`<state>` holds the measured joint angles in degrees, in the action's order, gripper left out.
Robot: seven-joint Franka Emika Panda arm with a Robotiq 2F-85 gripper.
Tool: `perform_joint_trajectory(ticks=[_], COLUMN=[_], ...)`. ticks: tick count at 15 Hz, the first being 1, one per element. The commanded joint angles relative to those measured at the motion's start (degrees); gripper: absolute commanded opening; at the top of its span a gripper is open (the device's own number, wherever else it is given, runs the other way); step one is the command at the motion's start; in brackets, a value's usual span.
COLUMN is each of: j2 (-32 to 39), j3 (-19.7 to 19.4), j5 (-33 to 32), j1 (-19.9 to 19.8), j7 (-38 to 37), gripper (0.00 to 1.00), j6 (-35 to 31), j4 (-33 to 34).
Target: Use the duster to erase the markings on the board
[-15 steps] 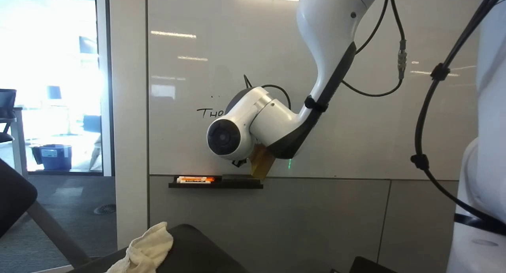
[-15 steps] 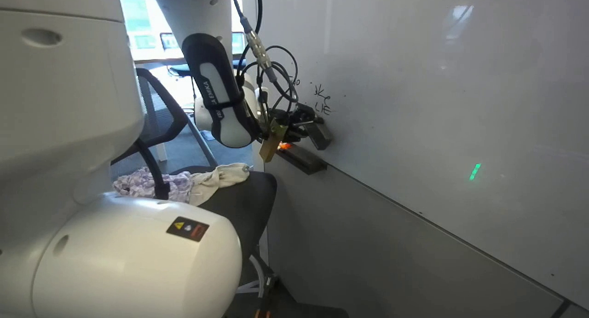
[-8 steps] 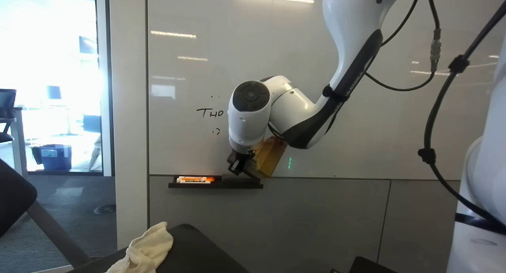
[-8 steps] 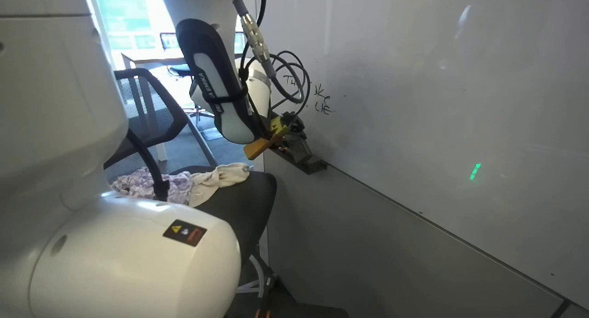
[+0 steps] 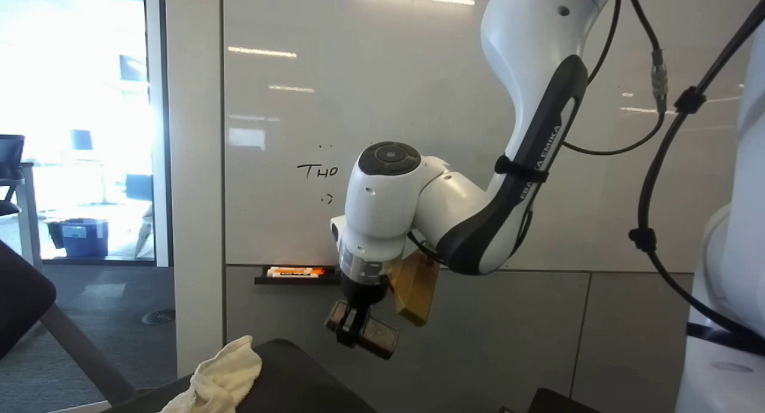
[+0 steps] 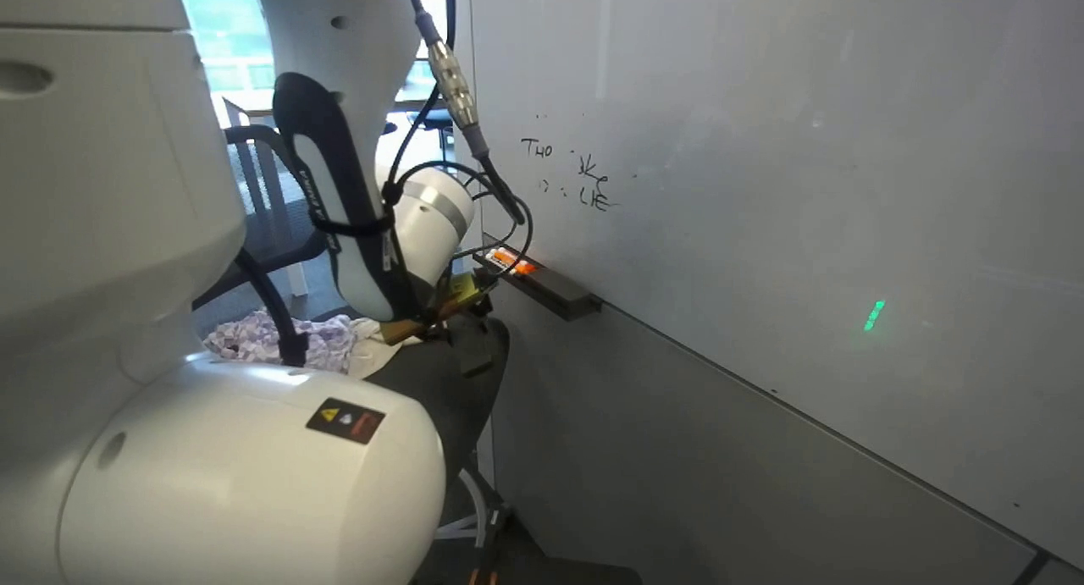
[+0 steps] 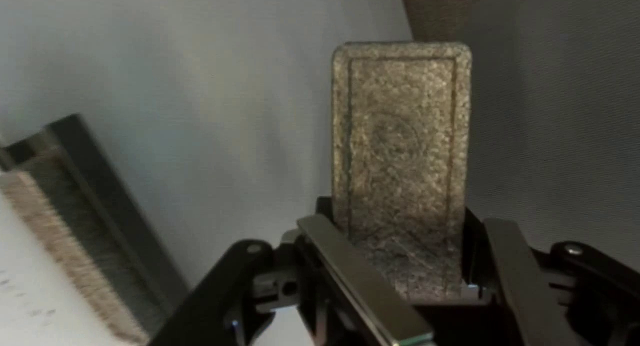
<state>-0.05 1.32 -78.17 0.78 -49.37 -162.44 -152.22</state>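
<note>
The white board [image 5: 275, 222] fills the wall and also shows in an exterior view [image 6: 804, 229]. Thin black markings remain on it: a short word [image 5: 318, 171] with small dots and strokes around it, and more letters in an exterior view [image 6: 597, 197]. My gripper [image 5: 357, 326] points down, below the ledge and apart from the board. It is shut on the duster, a dark rectangular block [image 5: 378, 338]. In the wrist view the duster's brownish, worn face [image 7: 400, 135] stands up between both fingers. In an exterior view the duster [image 6: 472, 354] hangs before the chair.
A dark ledge [image 5: 260, 280] carries orange-and-white markers [image 5: 296, 272]; a dark block [image 6: 559, 287] lies beside them. A black chair [image 5: 293, 377] with a cream cloth [image 5: 224, 374] stands under the gripper. A wooden-coloured block [image 5: 416, 290] is fixed at the wrist. Cables hang along the arm.
My hand has turned to point down and moved lower, away from the board and below the ledge, with the duster still held. The letters and ledge behind it are uncovered in an exterior view.
</note>
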Motion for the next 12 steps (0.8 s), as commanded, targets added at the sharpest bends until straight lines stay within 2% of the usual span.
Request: perform_joint_trajectory(ticks=[1,4,7,8,9,12], j2=[5.83,13.06,19.78,21.31,21.11,17.48], j3=[3.54,7.73,13.71,16.61,18.96,26.40], j5=[11.69,22.59,34.48,39.66,44.16,57.18], j1=[3.14,4.37,2.49,0.98,-0.65,-5.20], j7=[8.37,16.15,25.64,30.01,34.37,41.55], gripper=[0.31,0.31,0.31,0.81,0.81,0.99], j6=[-3.36,-3.64,-3.03,-1.92,-0.39,5.84], j4=[-1.12,-0.68,-0.01,0.48,1.10,1.59])
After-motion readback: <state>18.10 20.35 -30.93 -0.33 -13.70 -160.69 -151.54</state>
